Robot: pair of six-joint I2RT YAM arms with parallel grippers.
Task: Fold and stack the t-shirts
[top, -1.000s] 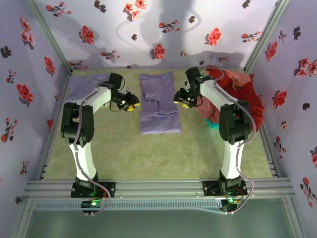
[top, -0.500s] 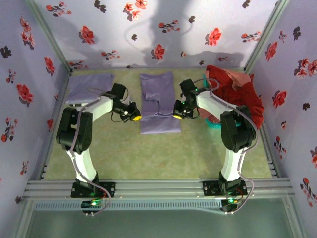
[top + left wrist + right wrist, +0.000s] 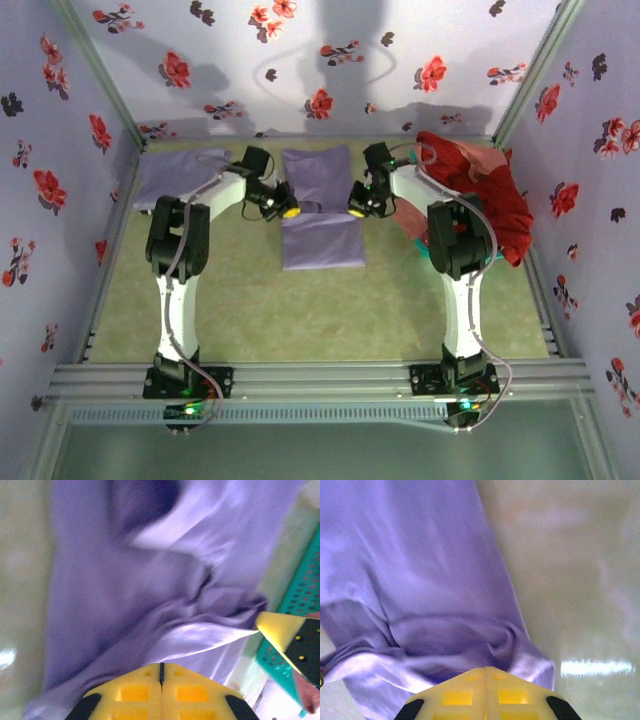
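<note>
The middle t-shirt [image 3: 318, 240] lies on the tabletop [image 3: 300, 310] between the left fingers [image 3: 291, 212] and the right fingers [image 3: 354, 211]. These meet its 2 side edges about halfway along its length. Part of the t-shirt stretches beyond the fingers and part lies on their near side. Left of the left fingers and well apart from them, 1 folded t-shirt [image 3: 180, 175] sits in the far left corner. Right of the right fingers, a heap of t-shirts [image 3: 485, 190] lies over a basket [image 3: 305, 590]. The basket stands a clear gap away from the middle t-shirt's right edge.
</note>
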